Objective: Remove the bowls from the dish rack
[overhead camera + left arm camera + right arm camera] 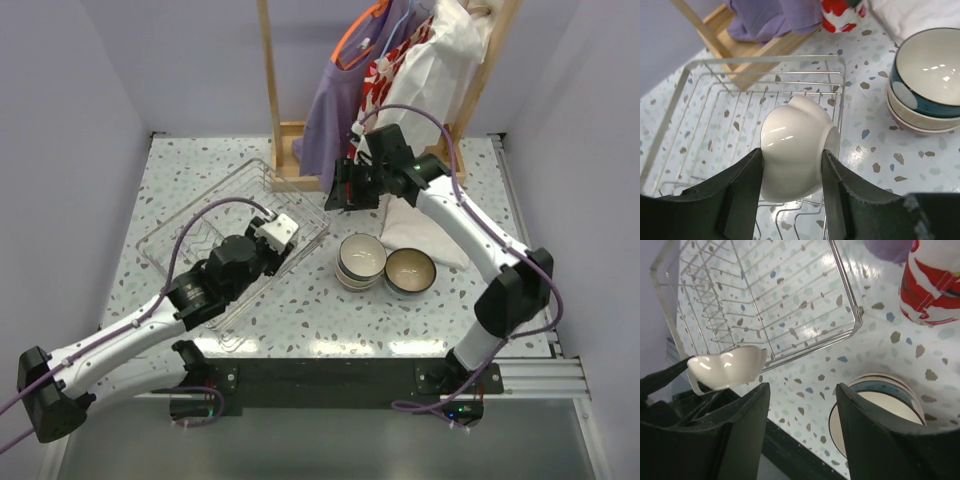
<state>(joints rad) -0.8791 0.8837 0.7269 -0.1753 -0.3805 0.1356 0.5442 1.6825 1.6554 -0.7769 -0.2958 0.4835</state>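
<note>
White-shelled left arm [112,345] and right arm [466,232] have black joints, purple cables [405,107] trailing behind the jaws, and broad matte-black fingers [742,196].

I'm looking at a speckled surface [300,310]. The wire dish rack [165,250] sits angled on its left half. Near the middle stands a stack of bowls [361,260], with a single bowl [409,271] just beside it. A white cloth [420,235] lies behind them, and a wooden stand [290,155] rests at the back.
</note>
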